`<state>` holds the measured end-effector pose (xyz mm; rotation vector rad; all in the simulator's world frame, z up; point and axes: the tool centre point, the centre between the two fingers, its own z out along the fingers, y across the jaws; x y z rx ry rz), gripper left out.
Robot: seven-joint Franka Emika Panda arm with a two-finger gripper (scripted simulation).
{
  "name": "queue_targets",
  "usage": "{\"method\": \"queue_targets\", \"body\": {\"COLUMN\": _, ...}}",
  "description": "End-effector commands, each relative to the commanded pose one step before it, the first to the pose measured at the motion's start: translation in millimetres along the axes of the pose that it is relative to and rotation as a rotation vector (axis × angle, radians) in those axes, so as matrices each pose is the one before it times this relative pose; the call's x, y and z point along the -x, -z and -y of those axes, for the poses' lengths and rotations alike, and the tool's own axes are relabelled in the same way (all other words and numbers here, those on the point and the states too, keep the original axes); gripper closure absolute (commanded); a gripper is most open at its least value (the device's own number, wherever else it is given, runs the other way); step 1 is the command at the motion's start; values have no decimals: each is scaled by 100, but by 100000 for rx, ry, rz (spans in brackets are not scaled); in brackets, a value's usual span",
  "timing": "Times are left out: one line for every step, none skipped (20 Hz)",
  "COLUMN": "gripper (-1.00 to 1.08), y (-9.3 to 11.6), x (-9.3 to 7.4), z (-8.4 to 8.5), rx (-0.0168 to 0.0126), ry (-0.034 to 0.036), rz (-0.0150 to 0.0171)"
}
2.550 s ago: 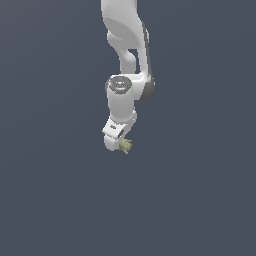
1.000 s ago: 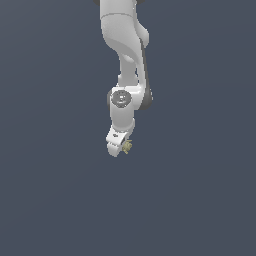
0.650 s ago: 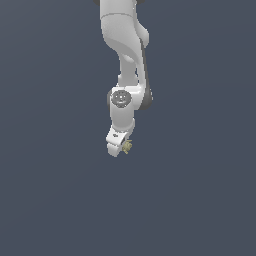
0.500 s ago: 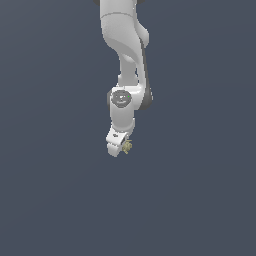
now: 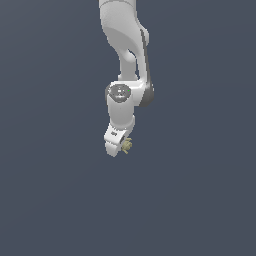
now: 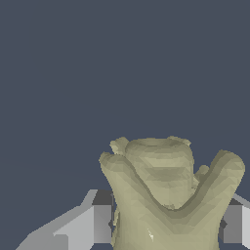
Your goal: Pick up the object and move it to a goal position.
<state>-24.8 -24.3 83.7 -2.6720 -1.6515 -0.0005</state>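
One white arm (image 5: 126,60) hangs down from the upper edge of the exterior view against a plain slate-grey backdrop, its round wrist joint (image 5: 120,93) facing the camera. Below that joint the gripper (image 5: 121,146) tilts slightly toward the exterior view's left. Just to the exterior view's right of the gripper's white body, the object (image 5: 127,145) shows as a tiny olive-tan lump with short spikes, tucked against the tip and resting on the surface beneath it. In the wrist view the same object (image 6: 166,195) fills the lower middle: a knobbly, ridged mass with stubby lobes rising on either side. One grey finger (image 6: 97,222) stands beside one flank and a second finger (image 6: 233,222) beside the other, but the jaws are open, not gripping the object between them.
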Motion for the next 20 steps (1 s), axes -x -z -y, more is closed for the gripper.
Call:
{"method": "queue_targets", "body": {"gripper": 108, "y": 1634, "x": -255, "z": -697, "rx": 55, "ry": 19, "rz": -64}}
{"method": "queue_targets", "body": {"gripper": 108, "y": 742, "x": -115, "z": -321, "rx": 0, "ry": 0, "rz": 0}}
{"method": "queue_targets", "body": {"gripper": 108, "y": 769, "x": -128, "z": -341, "rx": -36, "ry": 16, "rz": -29}}
{"method": "queue_targets", "body": {"gripper": 108, "y": 790, "x": -125, "z": -350, "rx": 0, "ry": 0, "rz": 0}}
{"method": "queue_targets", "body": {"gripper": 108, "y": 738, "x": -119, "z": -332, "rx": 0, "ry": 0, "rz": 0}}
{"method": "queue_targets", "body": {"gripper": 108, "y": 682, "x": -112, "z": -313, "rx": 0, "ry": 0, "rz": 0}}
{"method": "queue_targets", "body": {"gripper": 108, "y": 628, "x": -105, "z": -294, "rx": 0, "ry": 0, "rz": 0}}
{"method": "queue_targets", "body": {"gripper": 108, "y": 576, "x": -97, "z": -273, "rx": 0, "ry": 0, "rz": 0}}
{"method": "queue_targets", "body": {"gripper": 108, "y": 495, "x": -85, "z": -261, "rx": -44, "ry": -12, "rz": 18}}
{"method": "queue_targets", "body": {"gripper": 108, "y": 473, "x": -81, "z": -229, "rx": 0, "ry": 0, "rz": 0}}
{"method": "queue_targets", "body": {"gripper": 108, "y": 422, "x": -73, "z": -207, "rx": 0, "ry": 0, "rz": 0}}
{"method": "queue_targets", "body": {"gripper": 108, "y": 371, "x": -65, "z": -186, "rx": 0, "ry": 0, "rz": 0}}
{"method": "queue_targets", "body": {"gripper": 108, "y": 319, "x": -51, "z": -168, "rx": 16, "ry": -22, "rz": 40}}
{"method": "queue_targets", "body": {"gripper": 108, "y": 269, "x": -50, "z": -144, "rx": 0, "ry": 0, "rz": 0}}
{"method": "queue_targets", "body": {"gripper": 108, "y": 217, "x": -43, "z": -123, "rx": 0, "ry": 0, "rz": 0}}
{"method": "queue_targets", "body": {"gripper": 108, "y": 163, "x": -31, "z": -106, "rx": 13, "ry": -20, "rz": 43}}
{"method": "queue_targets", "body": {"gripper": 108, "y": 118, "x": -28, "z": -82, "rx": 0, "ry": 0, "rz": 0}}
{"method": "queue_targets", "body": {"gripper": 108, "y": 72, "x": -20, "z": -59, "rx": 0, "ry": 0, "rz": 0}}
{"method": "queue_targets", "body": {"gripper": 108, "y": 34, "x": -12, "z": -35, "rx": 0, "ry": 0, "rz": 0}}
{"method": "queue_targets", "body": {"gripper": 108, "y": 9, "x": -4, "z": -11, "rx": 0, "ry": 0, "rz": 0}}
